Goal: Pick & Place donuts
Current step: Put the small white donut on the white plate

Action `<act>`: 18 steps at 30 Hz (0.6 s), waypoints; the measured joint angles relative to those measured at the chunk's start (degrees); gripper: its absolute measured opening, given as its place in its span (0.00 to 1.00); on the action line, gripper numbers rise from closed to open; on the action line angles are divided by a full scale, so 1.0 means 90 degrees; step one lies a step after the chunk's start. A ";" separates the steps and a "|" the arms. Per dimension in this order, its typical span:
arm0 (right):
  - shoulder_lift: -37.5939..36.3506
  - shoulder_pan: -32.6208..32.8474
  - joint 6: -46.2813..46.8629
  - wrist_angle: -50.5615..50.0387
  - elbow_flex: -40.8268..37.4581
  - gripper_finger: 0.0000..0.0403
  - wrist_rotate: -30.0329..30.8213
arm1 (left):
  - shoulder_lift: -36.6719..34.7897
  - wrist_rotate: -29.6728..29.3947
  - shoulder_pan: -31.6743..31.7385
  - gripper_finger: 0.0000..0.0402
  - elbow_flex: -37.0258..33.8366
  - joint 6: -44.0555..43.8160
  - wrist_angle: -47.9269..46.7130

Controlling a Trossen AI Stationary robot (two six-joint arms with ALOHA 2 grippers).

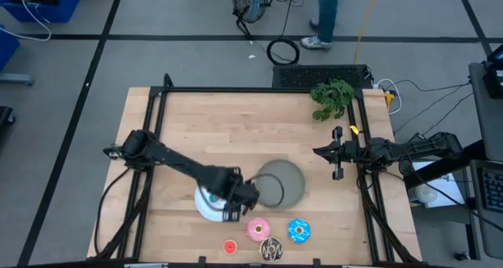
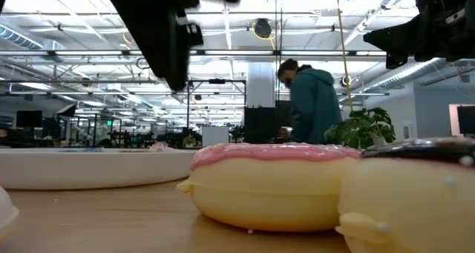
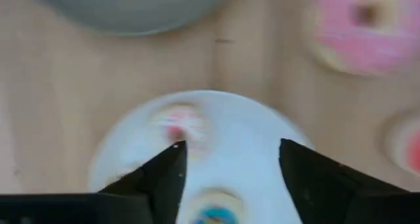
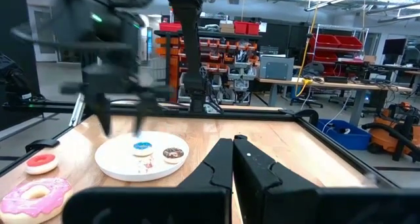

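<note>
My left gripper (image 1: pixel 240 201) (image 3: pixel 230 145) hangs open above the white plate (image 1: pixel 206 209) and touches nothing. On that plate lie a tiny blue donut (image 4: pixel 142 147), a tiny brown donut (image 4: pixel 172 154) and a tiny whitish-pink donut (image 3: pixel 178 125). The pink donut (image 1: pixel 258 229), the blue sprinkled donut (image 1: pixel 299 230), the chocolate donut (image 1: pixel 272 250) and the tiny red donut (image 1: pixel 229 247) rest flat on the table near its near edge. My right gripper (image 1: pixel 321 151) (image 4: pixel 233 148) waits shut at the table's right side.
A grey plate (image 1: pixel 283 181) sits just right of the white plate, beyond the loose donuts. A green plant (image 1: pixel 332 97) stands at the far right corner. A black frame (image 1: pixel 236 89) runs around the table. A person (image 2: pixel 312 101) stands in the room behind.
</note>
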 joint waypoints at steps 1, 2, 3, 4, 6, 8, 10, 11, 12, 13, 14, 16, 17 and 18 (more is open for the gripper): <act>0.0000 0.0001 0.0000 -0.0002 0.0000 0.00 -0.0001 | 0.0000 0.0004 -0.0132 0.53 0.0144 0.0013 -0.0132; 0.0000 0.0002 0.0000 -0.0002 0.0001 0.00 0.0000 | 0.0000 -0.0110 -0.0263 0.49 0.0310 0.0014 -0.0337; 0.0000 0.0001 0.0000 -0.0002 0.0000 0.00 0.0000 | 0.0000 -0.0336 -0.0400 0.44 0.0493 -0.0031 -0.0592; 0.0000 0.0002 -0.0002 0.0001 0.0000 0.00 -0.0002 | 0.0000 -0.0613 -0.0533 0.39 0.0699 -0.0124 -0.0885; 0.0000 0.0002 -0.0017 -0.0002 0.0001 0.00 0.0000 | -0.0007 -0.1261 -0.0770 0.29 0.1086 -0.0364 -0.1463; 0.0000 0.0000 -0.0024 0.0001 -0.0001 0.00 0.0000 | -0.0035 -0.1900 -0.1006 0.20 0.1402 -0.0674 -0.1972; -0.0001 0.0002 -0.0024 0.0001 0.0001 0.00 0.0000 | -0.0151 -0.2331 -0.1218 0.11 0.1551 -0.1058 -0.2235; -0.0002 0.0002 -0.0025 0.0001 0.0001 0.00 0.0000 | -0.0217 -0.2434 -0.1284 0.07 0.1600 -0.1266 -0.2299; -0.0001 0.0000 -0.0027 0.0001 0.0001 0.00 0.0000 | -0.0300 -0.2477 -0.1365 0.04 0.1611 -0.1496 -0.2371; 0.0000 0.0000 -0.0027 0.0001 0.0001 0.00 0.0000 | -0.0383 -0.2517 -0.1454 0.02 0.1609 -0.1758 -0.2491; -0.0002 0.0001 -0.0026 0.0001 0.0001 0.00 0.0000 | -0.0447 -0.2574 -0.1531 0.02 0.1606 -0.2038 -0.2637; -0.0002 -0.0001 -0.0027 0.0001 0.0001 0.00 0.0000 | -0.0582 -0.2742 -0.1666 0.04 0.1606 -0.2486 -0.2886; -0.0002 -0.0001 -0.0027 0.0001 0.0001 0.00 0.0000 | -0.0640 -0.2937 -0.1759 0.04 0.1606 -0.2675 -0.2989; -0.0002 0.0001 -0.0027 0.0001 0.0001 0.00 0.0002 | -0.0684 -0.3135 -0.1847 0.05 0.1606 -0.2838 -0.3063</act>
